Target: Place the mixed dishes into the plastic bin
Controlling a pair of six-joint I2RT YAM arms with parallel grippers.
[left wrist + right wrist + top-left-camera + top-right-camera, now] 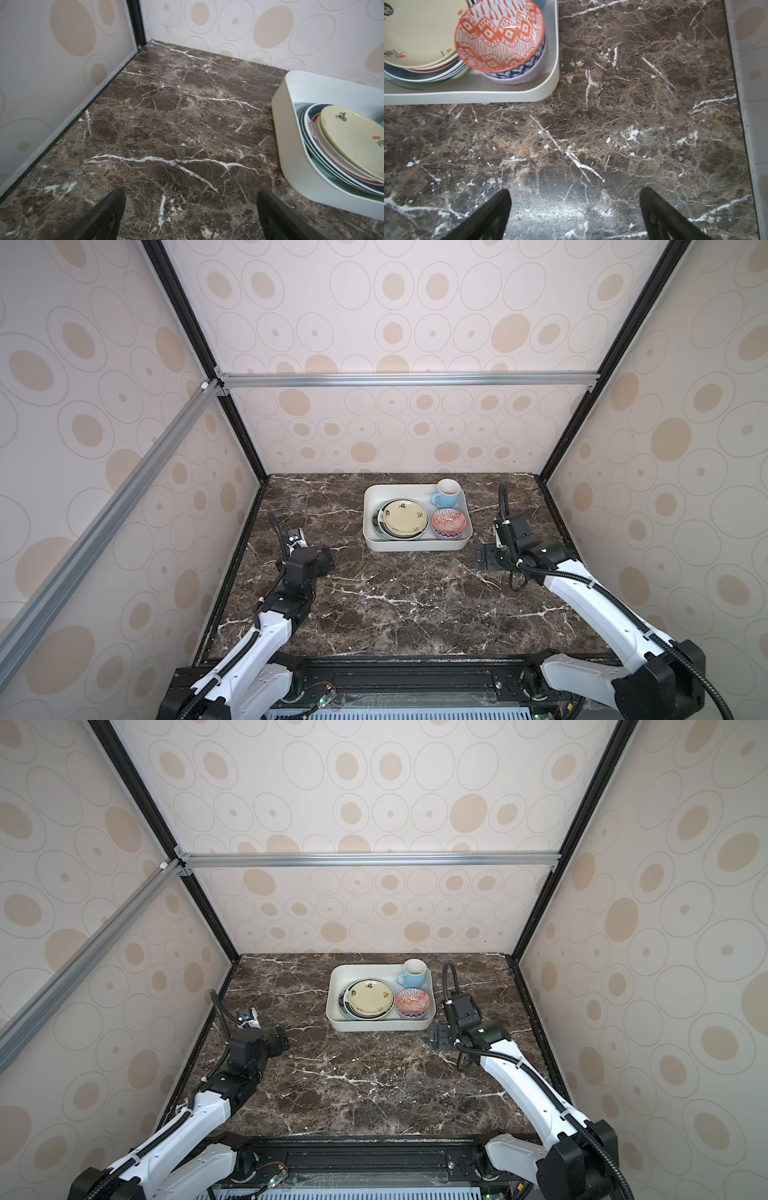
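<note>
The plastic bin (366, 506) (331, 990) stands at the back middle of the table. Inside it lies a stack of plates topped by a small cream plate (405, 517) (353, 135) (419, 31). Beside the stack, a red-patterned bowl (451, 521) (500, 35) nests in a lavender bowl (527, 76). A light-blue mug (446, 494) (413, 973) stands upright in the bin's far right corner. My left gripper (326, 562) (191, 193) hovers open and empty left of the bin. My right gripper (484, 558) (575, 192) is open and empty off the bin's near right corner (546, 91).
The dark marble table (395, 605) is boxed in by patterned walls: the left wall (52, 83) runs close to the left arm, the right wall (753, 83) close to the right arm. A black rail (395, 680) runs along the front edge.
</note>
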